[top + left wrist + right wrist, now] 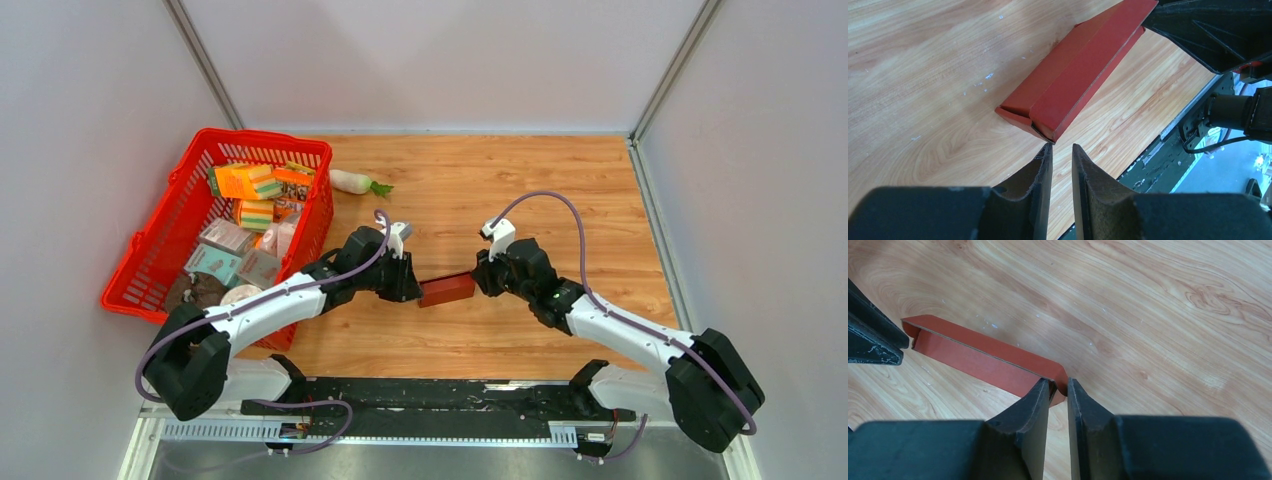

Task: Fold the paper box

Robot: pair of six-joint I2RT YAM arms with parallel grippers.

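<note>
The paper box (pixel 447 290) sits mid-table, strung between my two hands, well in from every table edge. There is open wood beyond it toward the back wall and more on my right. On my left the red mesh basket (pixel 262 136) crowds the side, packed with cartons, and a white radish (pixel 355 181) lies just past its far corner.

My left gripper (pixel 1062 146) has its pads drawn in to a slim slot with nothing in it. The box's near corner, where a small flap tucks under, touches the tip of one finger.

My right gripper (pixel 1059 381) is just as narrow, a thin slit of wood showing between the pads. The box's rounded flap end sits right at the mouth of that slit. I cannot tell whether I am actually pinching it.

The box is thin, dark red, matte card with crisp creases. It forms a long shallow trough with one wall standing and the inside open toward my right wrist.

The table (pixel 520 180) is pale wood-grain laminate, smooth, flecked with small white specks. My pads are black, roughened and wedge-shaped.
</note>
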